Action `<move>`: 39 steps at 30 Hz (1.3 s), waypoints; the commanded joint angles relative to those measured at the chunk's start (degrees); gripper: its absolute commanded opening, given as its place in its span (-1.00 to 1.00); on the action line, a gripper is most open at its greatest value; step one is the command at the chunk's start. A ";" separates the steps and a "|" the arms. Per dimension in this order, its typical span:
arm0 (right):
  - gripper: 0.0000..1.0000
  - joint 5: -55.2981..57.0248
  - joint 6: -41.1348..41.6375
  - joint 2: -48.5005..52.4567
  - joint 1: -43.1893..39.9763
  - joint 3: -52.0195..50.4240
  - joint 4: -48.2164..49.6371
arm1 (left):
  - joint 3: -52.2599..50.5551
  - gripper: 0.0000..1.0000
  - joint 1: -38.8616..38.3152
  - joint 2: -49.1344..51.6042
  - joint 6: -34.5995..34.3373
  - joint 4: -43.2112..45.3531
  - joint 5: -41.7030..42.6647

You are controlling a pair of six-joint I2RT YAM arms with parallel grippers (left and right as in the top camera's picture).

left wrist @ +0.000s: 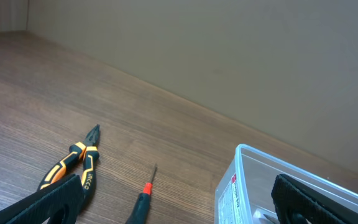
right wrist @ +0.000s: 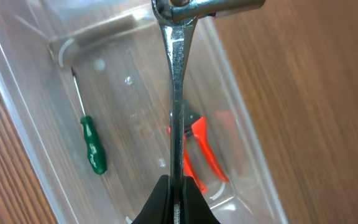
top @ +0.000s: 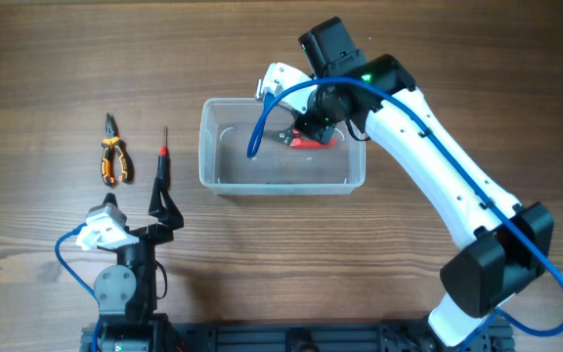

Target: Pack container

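Right claw (right wrist: pixel 173 200) grips a wrench (right wrist: pixel 176 93) over the container (top: pixel 281 186) holding 2 tools (right wrist: pixel 94 146); orange pliers (top: pixel 113 158) and a screwdriver (top: pixel 160 172) lie unpacked left, near the wide-open left claw (top: pixel 165 208).

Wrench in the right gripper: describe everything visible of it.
The wrench is a slim, shiny silver bar that looks like bare metal, with a flat shank. Its far head is cut off by the frame edge, so its type is unclear. The right gripper clamps its near end. It points straight out over the inside of the clear container, above red-handled cutters, with a green screwdriver to one side. Contact with them cannot be told.
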 commanded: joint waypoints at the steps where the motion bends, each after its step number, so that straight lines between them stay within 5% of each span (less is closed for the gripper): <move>1: -0.91 -0.83 -2.64 6.27 -0.13 -2.01 0.13 | -0.04 0.99 -0.31 -0.28 -0.72 -0.13 -0.46; 9: -0.91 -0.90 -2.58 17.40 -0.11 -2.01 0.90 | -0.04 0.99 -0.31 -0.28 -0.72 -0.13 -0.46; 19: -0.91 -0.87 -2.58 18.80 -0.13 -2.05 3.39 | -0.04 1.00 -0.31 -0.28 -0.72 -0.13 -0.46; 25: -0.57 -0.87 -1.97 18.80 -0.11 -2.05 2.60 | -0.04 0.99 -0.31 -0.28 -0.72 -0.13 -0.46; 33: -0.50 -2.78 4.76 18.01 -0.11 -0.07 1.99 | -0.04 1.00 -0.31 -0.28 -0.72 -0.15 -0.46; 39: -0.52 -4.50 14.05 10.16 -0.13 12.28 -1.75 | -0.04 0.99 -0.31 -0.28 -0.72 -0.13 -0.46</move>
